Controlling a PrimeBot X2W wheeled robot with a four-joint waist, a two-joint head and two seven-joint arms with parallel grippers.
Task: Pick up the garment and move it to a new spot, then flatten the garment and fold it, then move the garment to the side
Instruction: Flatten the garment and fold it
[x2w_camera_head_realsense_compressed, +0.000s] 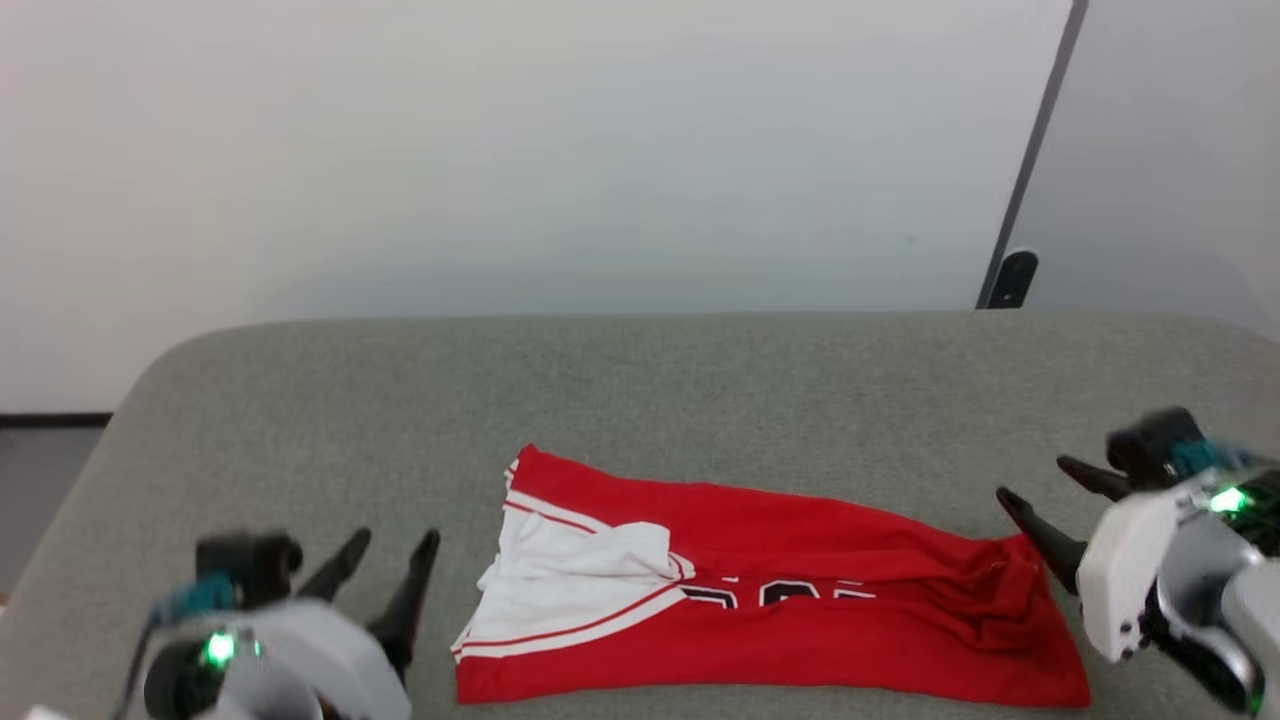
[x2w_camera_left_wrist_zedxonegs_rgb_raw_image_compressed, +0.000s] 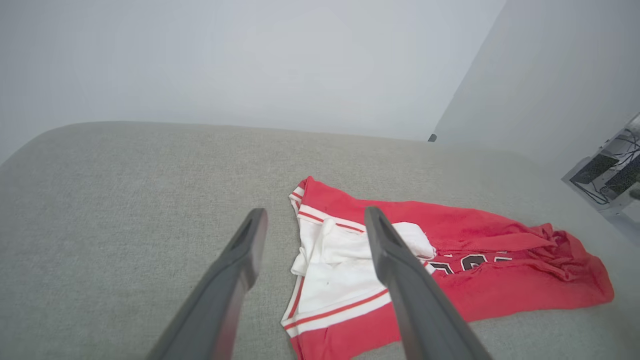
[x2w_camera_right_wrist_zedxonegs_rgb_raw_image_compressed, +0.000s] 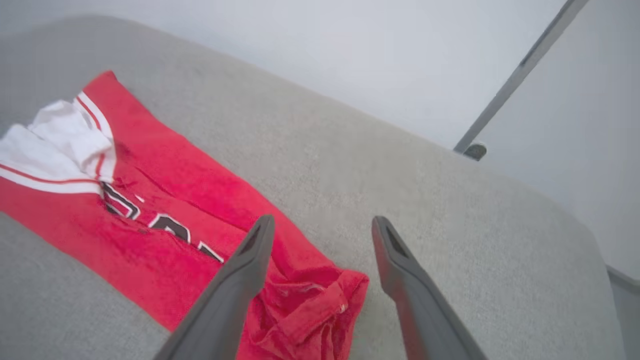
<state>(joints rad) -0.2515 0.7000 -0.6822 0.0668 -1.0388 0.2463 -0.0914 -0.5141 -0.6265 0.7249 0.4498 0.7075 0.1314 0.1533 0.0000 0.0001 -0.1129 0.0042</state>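
Observation:
The red garment lies folded into a long strip on the grey cushioned surface, its white sleeve with red stripes at the left end and black numbers partly showing mid-strip. My left gripper hovers open just left of the white sleeve, nothing between its fingers. My right gripper stands open beside the bunched red right end. In the left wrist view the garment lies beyond the open left gripper. Seen from the right wrist, the garment has its crumpled end under the open right gripper.
A pale wall rises behind the surface. A dark post with a foot stands at the back right. The surface's rounded back edge curves down at the left. Equipment with cables shows at the far right of the left wrist view.

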